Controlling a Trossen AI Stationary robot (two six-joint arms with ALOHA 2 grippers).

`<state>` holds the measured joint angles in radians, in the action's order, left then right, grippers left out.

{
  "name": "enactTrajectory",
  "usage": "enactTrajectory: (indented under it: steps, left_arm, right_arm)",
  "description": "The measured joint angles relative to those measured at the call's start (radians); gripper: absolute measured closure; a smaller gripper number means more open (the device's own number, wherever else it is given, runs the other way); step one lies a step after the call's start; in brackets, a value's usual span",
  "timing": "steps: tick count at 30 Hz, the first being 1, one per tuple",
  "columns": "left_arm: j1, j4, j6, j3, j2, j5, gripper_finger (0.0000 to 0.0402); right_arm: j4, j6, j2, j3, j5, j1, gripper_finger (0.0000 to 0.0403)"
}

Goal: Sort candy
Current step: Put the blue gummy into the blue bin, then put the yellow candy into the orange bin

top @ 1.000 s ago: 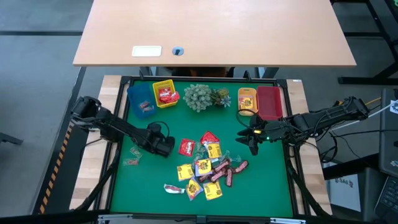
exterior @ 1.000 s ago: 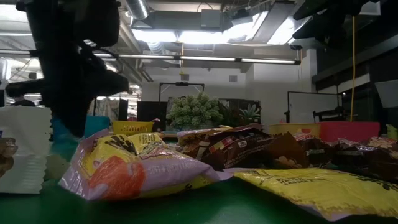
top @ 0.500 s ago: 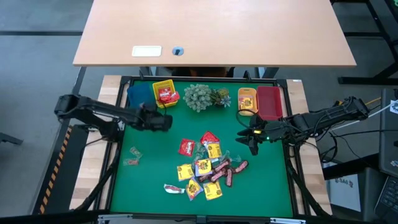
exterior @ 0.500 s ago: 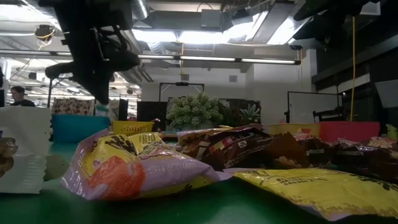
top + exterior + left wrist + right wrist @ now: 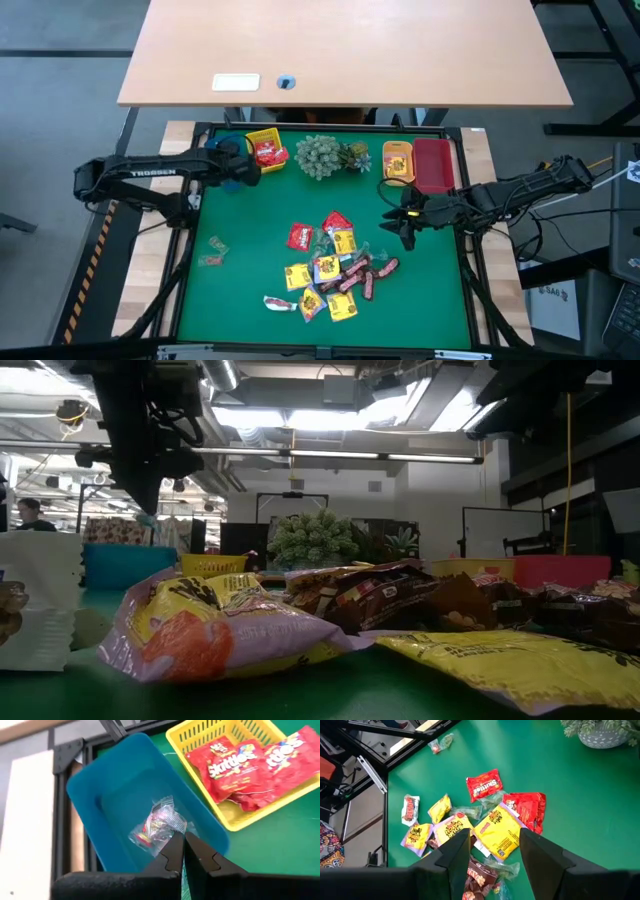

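Having swung my left claw [image 5: 181,851] over the blue bin [image 5: 100,795], fingers pinched on a clear-wrapped candy [image 5: 157,822], I'm ready to drop.

Most of the candy [image 5: 333,268] lies in a loose heap on the green counter [image 5: 250,290]: yellow square packets [image 5: 499,831], dark brown-red bars [image 5: 362,277] and red packets [image 5: 483,784], several overlapping. One red-and-white piece [image 5: 275,303] sits at the heap's edge. Two clear-wrapped sweets [image 5: 213,251] lie well apart from the heap (near the counter's left border). Red Skittles bags [image 5: 250,762] rest piled in the yellow bin [image 5: 235,817]. A clear-wrapped sweet [image 5: 156,824] with red and yellow inside lies in the blue bin [image 5: 105,785].
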<state>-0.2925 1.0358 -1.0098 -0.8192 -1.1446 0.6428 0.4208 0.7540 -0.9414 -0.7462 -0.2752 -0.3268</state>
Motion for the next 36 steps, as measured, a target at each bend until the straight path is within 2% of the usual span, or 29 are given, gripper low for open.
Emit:
enactTrajectory:
  steps: [5, 9, 15, 19, 23, 26, 36]
  left_arm:
    - [-0.032, 0.000, 0.056, 0.000, 0.000, 0.003, 0.0395]
    - [-0.056, 0.000, 0.082, 0.000, 0.000, 0.003, 0.0363]
    - [-0.082, -0.004, 0.080, 0.000, 0.000, -0.006, 0.0309]
    - [-0.078, -0.031, 0.078, 0.000, 0.000, -0.030, 0.0296]
    - [-0.078, -0.057, 0.078, 0.000, 0.000, -0.033, 0.0295]
    - [-0.078, -0.073, 0.078, 0.000, 0.000, -0.033, 0.0295]
    - [-0.077, -0.090, 0.077, 0.000, 0.000, -0.034, 0.0295]
  right_arm:
    - [-0.011, 0.000, -0.032, 0.005, 0.000, 0.000, 0.0233]
    - [-0.027, -0.007, -0.077, 0.005, 0.000, 0.000, 0.0233]
    - [-0.135, -0.143, -0.179, 0.005, -0.001, 0.000, 0.0233]
    - [-0.255, -0.281, -0.269, 0.005, 0.016, 0.001, 0.0233]
    - [-0.378, -0.366, -0.372, 0.005, 0.102, 0.029, 0.0233]
    - [-0.454, -0.367, -0.449, 0.005, 0.154, 0.078, 0.0233]
    - [-0.550, -0.370, -0.657, -0.010, 0.401, 0.259, 0.0233]
